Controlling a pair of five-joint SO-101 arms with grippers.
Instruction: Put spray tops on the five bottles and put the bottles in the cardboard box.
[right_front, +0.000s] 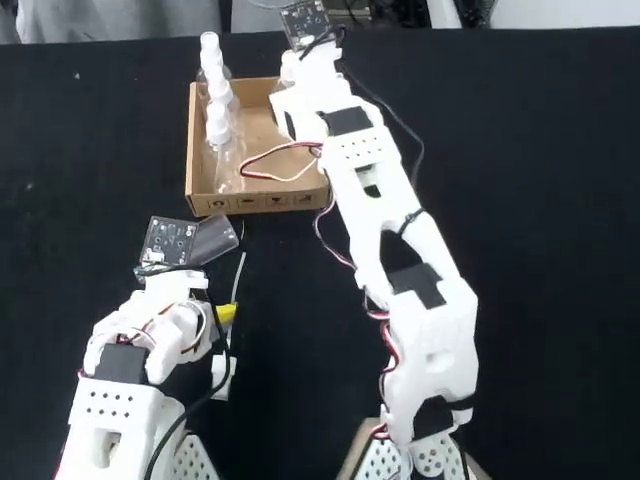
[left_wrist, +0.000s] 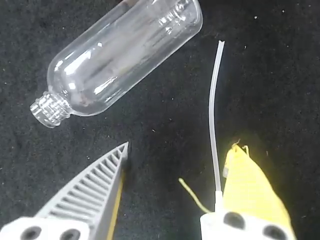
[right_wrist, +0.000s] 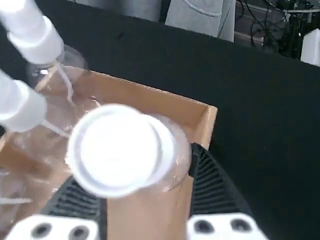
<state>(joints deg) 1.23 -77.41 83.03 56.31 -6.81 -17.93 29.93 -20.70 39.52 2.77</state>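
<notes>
Left gripper (left_wrist: 180, 147) jaws apart above table; uncapped bottle (left_wrist: 120, 55) lying just ahead, dip tube (left_wrist: 214, 115) alongside yellow-taped finger. Right gripper (right_wrist: 140, 175) clamped on capped bottle (right_wrist: 120, 150) over cardboard box (right_wrist: 160, 95).

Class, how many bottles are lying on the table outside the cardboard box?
1. The bottle, its neck bare, lies on its side on the table just in front of the open left gripper. The arms may hide others.
</notes>
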